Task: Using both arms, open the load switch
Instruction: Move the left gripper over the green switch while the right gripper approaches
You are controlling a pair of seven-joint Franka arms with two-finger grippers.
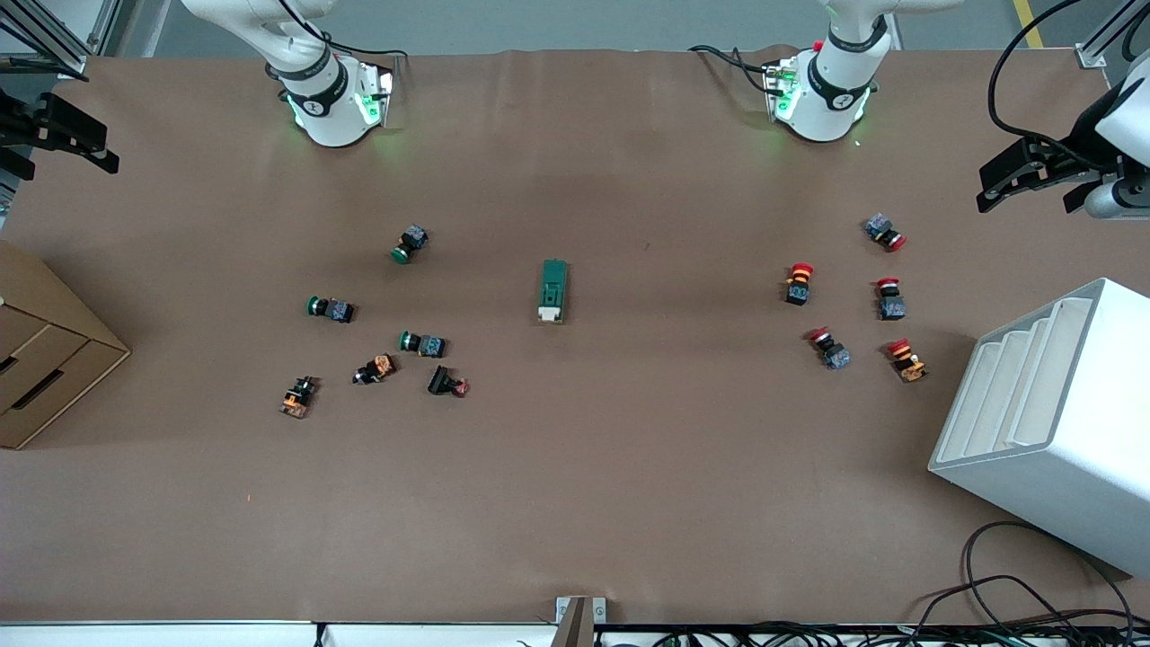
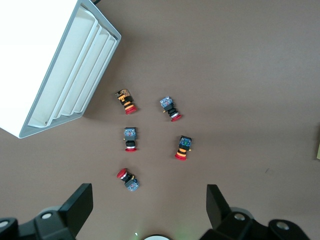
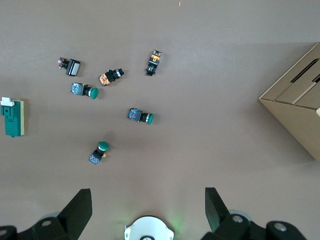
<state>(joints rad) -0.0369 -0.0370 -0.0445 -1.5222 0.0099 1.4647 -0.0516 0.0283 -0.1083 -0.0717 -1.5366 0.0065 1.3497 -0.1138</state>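
Note:
The load switch [image 1: 553, 290] is a dark-green block with a white tab on the end nearer the front camera. It lies flat mid-table between the two arms' bases, and the right wrist view catches it too, load switch [image 3: 13, 117]. My left gripper [image 1: 1024, 175] hangs open and empty, high over the left arm's end of the table; its fingers [image 2: 80, 202] stand wide apart above the red buttons. My right gripper [image 1: 90, 148] hangs open and empty, high over the right arm's end, with its fingers [image 3: 77, 205] spread. Neither gripper is close to the switch.
Several red-capped push buttons [image 1: 799, 282] lie toward the left arm's end, beside a white slotted rack [image 1: 1078, 449]. Green-capped buttons [image 1: 330, 308] and other small ones lie toward the right arm's end, near a cardboard box [image 1: 45, 350]. Cables lie at the front edge.

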